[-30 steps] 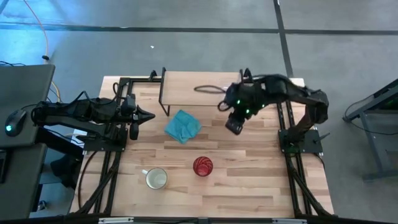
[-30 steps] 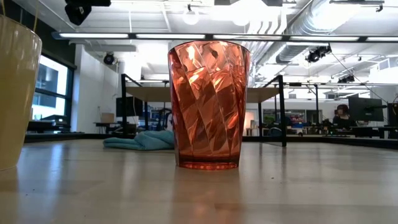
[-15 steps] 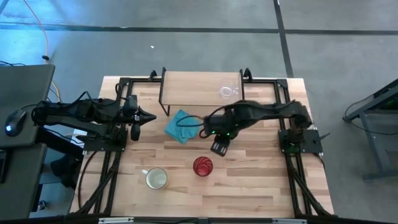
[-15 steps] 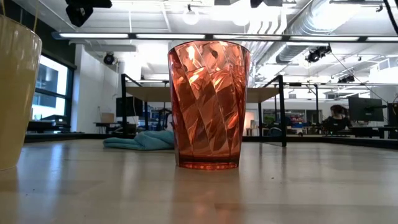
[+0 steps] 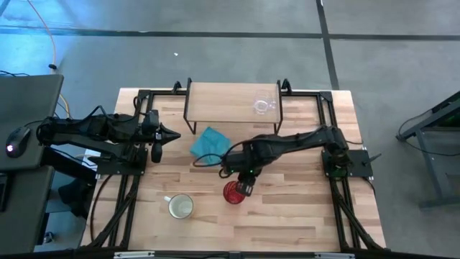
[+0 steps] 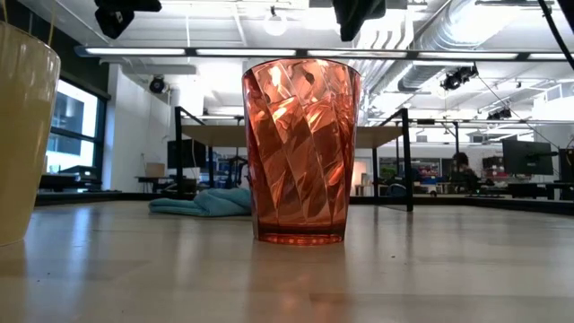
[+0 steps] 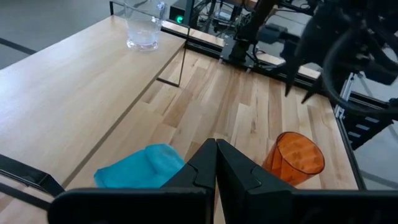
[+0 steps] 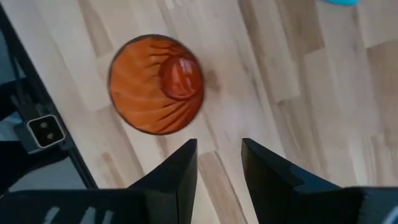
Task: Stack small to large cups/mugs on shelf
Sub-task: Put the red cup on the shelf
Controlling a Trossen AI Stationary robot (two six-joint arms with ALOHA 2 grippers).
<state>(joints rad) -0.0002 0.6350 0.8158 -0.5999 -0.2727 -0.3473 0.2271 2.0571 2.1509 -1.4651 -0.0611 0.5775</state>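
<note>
The red tumbler [image 5: 231, 194] stands upright on its base on the table, near the middle; it fills the low view [image 6: 300, 151]. My right gripper [image 8: 219, 165] is open and hovers above it, just off its rim, touching nothing; the tumbler shows ahead of the fingers [image 8: 157, 85]. The clear glass cup [image 5: 263, 106] stands on the right end of the shelf [image 5: 223, 101]. The cream-yellow mug [image 5: 180, 206] stands on the table near the front. My left gripper [image 7: 216, 163] is shut and empty at the table's left side [image 5: 169, 134].
A teal cloth [image 5: 210, 143] lies on the table in front of the shelf, between both grippers. Black frame rails [image 5: 338, 194] run along the table's left and right sides. Bare wood lies to the right of the tumbler [image 5: 295, 201].
My right gripper has gone from beside the shelf's right end toward the table's near edge and left, coming down over the red tumbler. The glass cup stays on the shelf, uncovered as the arm left. Tumbler and mug have not moved.
</note>
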